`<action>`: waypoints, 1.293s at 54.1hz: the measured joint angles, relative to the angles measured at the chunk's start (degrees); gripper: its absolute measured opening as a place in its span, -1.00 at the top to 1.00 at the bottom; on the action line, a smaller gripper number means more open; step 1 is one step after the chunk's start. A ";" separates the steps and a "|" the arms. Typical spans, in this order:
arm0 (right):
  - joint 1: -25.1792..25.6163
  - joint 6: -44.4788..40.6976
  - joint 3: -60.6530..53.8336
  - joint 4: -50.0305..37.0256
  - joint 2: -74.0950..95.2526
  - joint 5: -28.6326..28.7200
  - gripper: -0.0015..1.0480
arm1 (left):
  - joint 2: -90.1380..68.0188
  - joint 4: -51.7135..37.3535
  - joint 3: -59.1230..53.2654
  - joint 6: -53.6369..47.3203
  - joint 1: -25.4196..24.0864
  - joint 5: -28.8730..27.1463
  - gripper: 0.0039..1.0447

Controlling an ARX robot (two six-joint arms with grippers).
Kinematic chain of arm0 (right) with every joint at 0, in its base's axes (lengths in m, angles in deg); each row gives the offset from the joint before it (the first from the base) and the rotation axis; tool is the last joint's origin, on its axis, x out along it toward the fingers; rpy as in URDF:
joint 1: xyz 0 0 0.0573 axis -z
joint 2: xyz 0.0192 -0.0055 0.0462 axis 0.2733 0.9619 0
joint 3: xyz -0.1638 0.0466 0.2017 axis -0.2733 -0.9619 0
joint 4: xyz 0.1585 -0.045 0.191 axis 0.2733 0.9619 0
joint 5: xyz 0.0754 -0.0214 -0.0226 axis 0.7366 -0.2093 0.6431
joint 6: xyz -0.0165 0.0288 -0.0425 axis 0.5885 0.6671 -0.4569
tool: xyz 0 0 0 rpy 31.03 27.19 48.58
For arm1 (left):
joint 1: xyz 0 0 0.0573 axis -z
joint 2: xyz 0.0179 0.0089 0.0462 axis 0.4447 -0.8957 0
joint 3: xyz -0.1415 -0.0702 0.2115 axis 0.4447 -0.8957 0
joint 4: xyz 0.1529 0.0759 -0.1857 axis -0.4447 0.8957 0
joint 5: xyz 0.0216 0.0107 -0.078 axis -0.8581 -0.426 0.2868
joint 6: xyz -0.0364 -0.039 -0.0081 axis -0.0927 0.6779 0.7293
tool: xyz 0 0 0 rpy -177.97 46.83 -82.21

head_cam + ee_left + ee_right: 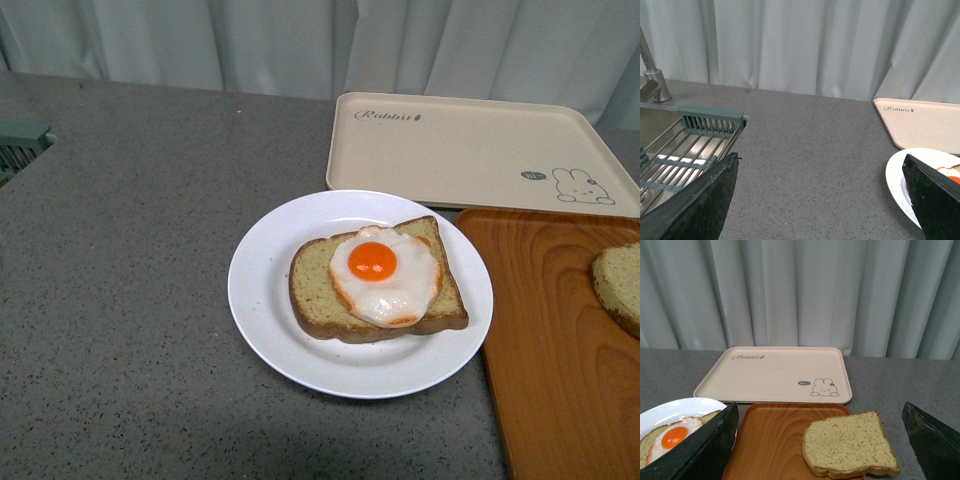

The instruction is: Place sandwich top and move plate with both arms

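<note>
Likely step: fetching plain tan-brown bread slice (pixel 850 442), lying flat on orange wood-grain tray (pixel 770 440), right of round white plate (pixel 260 320) carrying egg-topped slice (pixel 315 285). Right claw (pixel 820 407) needing centring over slice, pinching opposite crusts gently. 2 claws gaping wide, gripping nothing; left claw (pixel 820 160) hanging above grey desk (pixel 120 300).

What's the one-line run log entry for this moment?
sandwich top: on wood tray | plate: holds egg toast | left gripper: open, empty | right gripper: open, empty
</note>
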 joint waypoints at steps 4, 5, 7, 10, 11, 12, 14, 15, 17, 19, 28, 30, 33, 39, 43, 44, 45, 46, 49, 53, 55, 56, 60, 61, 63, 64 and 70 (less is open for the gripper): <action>0.00 0.00 0.00 0.00 0.00 0.00 -0.83 | 0.00 0.00 0.00 0.00 0.00 0.00 -0.88; 0.00 0.00 0.00 0.00 0.00 -0.02 -0.83 | 0.00 0.00 0.00 -0.02 0.00 0.00 -0.88; 0.00 0.00 0.00 0.00 0.00 0.00 -0.83 | 0.00 0.00 0.00 0.00 0.00 0.00 -0.88; 0.00 0.00 0.00 0.00 0.00 0.00 -0.83 | 0.00 0.00 0.00 0.00 0.00 0.00 -0.88; 0.00 0.00 0.00 0.00 0.00 0.00 -0.83 | 0.00 0.00 0.00 0.00 0.00 0.00 -0.88; 0.00 0.00 0.00 0.00 0.00 0.00 -0.83 | 0.00 0.00 0.00 0.00 0.00 0.00 -0.88; 0.00 0.00 0.00 0.00 0.00 0.00 -0.83 | 0.00 0.00 0.00 -0.02 0.00 0.00 -0.88; 0.00 0.00 0.00 0.00 0.00 -0.02 -0.83 | 0.00 0.00 0.00 -0.02 0.00 0.00 -0.88; 0.00 0.00 0.00 0.00 0.00 0.00 -0.83 | 0.00 0.00 0.00 -0.02 0.00 0.00 -0.88; 0.00 0.00 0.00 0.00 0.00 0.00 -0.83 | 0.00 0.00 0.00 0.00 0.00 0.00 -0.88; 0.00 0.00 0.00 0.00 0.00 0.00 -0.83 | 0.00 0.00 0.00 0.00 0.00 0.00 -0.88; 0.00 0.00 0.00 0.00 0.00 0.00 -0.83 | 0.00 0.00 0.00 0.00 0.00 0.00 -0.88; 0.00 0.00 0.00 0.00 0.00 0.00 -0.83 | 0.00 0.00 0.00 0.00 0.00 0.00 -0.88; 0.00 0.00 0.00 0.00 0.00 0.00 -0.83 | 0.00 0.00 0.00 0.00 0.00 0.00 -0.88; 0.00 0.00 0.00 0.00 0.00 0.00 -0.83 | 0.00 0.00 0.00 -0.02 0.00 0.00 -0.88; 0.00 0.00 0.00 0.00 0.00 0.00 -0.83 | 0.00 0.00 0.00 0.00 0.00 0.00 -0.88; 0.00 0.00 0.00 0.00 0.00 0.00 -0.83 | 0.00 0.00 0.00 0.00 0.00 0.00 -0.88; 0.00 0.00 0.00 0.00 0.00 0.00 -0.83 | 0.00 0.00 0.00 0.00 0.00 0.00 -0.88; 0.00 0.00 0.00 0.00 0.00 0.00 -0.83 | 0.00 0.00 0.00 -0.02 0.00 0.00 -0.88; 0.00 0.00 0.00 0.00 0.00 0.00 -0.83 | 0.00 0.00 0.00 -0.02 0.00 0.00 -0.88; 0.00 0.00 0.00 0.00 0.00 0.00 -0.83 | 0.00 0.00 0.00 0.00 0.00 0.00 -0.88; 0.00 0.00 0.00 0.00 0.00 0.00 -0.83 | 0.00 0.00 0.00 0.00 0.00 0.00 -0.88; 0.00 0.00 0.00 0.00 0.00 0.00 -0.83 | 0.00 0.00 0.00 0.00 0.00 0.00 -0.88; 0.00 0.00 0.00 0.00 0.00 0.00 -0.83 | 0.00 0.00 0.00 0.00 0.00 0.00 -0.88; 0.00 0.00 0.00 0.00 0.00 0.00 -0.83 | 0.00 0.00 0.00 0.00 0.00 0.00 -0.88; 0.00 0.00 0.00 0.00 0.00 0.00 -0.83 | 0.00 0.00 0.00 0.00 0.00 0.00 -0.88; 0.00 0.00 0.00 0.00 0.00 0.00 -0.83 | 0.00 0.00 0.00 0.00 0.00 0.00 -0.88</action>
